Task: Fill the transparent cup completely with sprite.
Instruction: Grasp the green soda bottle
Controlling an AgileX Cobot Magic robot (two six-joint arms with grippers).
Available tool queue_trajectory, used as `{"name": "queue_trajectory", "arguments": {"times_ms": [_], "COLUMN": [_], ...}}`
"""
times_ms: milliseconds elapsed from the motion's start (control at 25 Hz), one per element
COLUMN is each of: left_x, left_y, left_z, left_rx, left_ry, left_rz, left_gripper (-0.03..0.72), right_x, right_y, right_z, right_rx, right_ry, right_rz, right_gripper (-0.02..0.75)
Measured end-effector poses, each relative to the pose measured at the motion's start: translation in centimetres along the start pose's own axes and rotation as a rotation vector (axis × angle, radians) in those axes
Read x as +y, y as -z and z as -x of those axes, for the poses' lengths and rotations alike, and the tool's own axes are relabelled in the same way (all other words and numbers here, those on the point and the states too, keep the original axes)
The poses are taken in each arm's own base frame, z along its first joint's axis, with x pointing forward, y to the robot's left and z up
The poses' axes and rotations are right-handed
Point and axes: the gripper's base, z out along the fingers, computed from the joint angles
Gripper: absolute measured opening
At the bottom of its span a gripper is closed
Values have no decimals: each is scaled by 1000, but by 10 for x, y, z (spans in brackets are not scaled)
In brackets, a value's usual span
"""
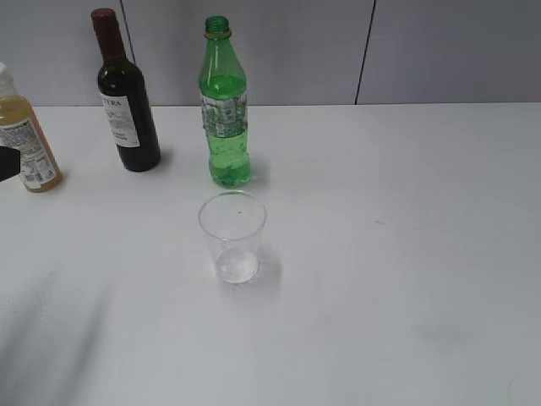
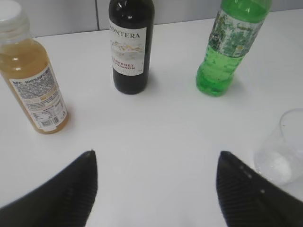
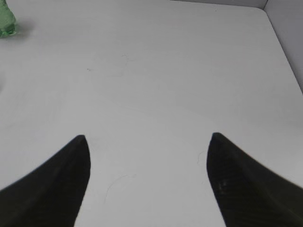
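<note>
The transparent cup (image 1: 232, 237) stands upright on the white table, in front of the green sprite bottle (image 1: 224, 106). The bottle has a green cap and holds clear liquid to about mid-height. In the left wrist view the cup (image 2: 280, 151) is at the right edge and the sprite bottle (image 2: 227, 52) at the upper right. My left gripper (image 2: 156, 153) is open and empty, above bare table short of the bottles. My right gripper (image 3: 147, 137) is open and empty over bare table; only the sprite bottle's base (image 3: 5, 21) shows at its top left corner. Neither gripper shows clearly in the exterior view.
A dark wine bottle (image 1: 125, 97) with a red cap stands left of the sprite bottle. A yellowish juice bottle (image 1: 24, 135) with a white cap stands at the far left. A grey wall runs behind the table. The table's right edge (image 3: 284, 52) shows in the right wrist view.
</note>
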Motion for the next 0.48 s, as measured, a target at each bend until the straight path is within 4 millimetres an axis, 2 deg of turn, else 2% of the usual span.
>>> {"name": "queue_trajectory", "arguments": {"times_ms": [280, 480], "left_x": [-7, -3], "left_y": [-7, -12], "left_z": [-2, -1], "left_rx": [28, 20], "left_ry": [-107, -79], "left_rz": [29, 116], "left_gripper": [593, 593], "right_x": [0, 0], "right_y": [0, 0], "right_z": [0, 0], "right_rx": [0, 0], "right_ry": [0, 0], "right_rz": [0, 0], "right_gripper": [584, 584]}}
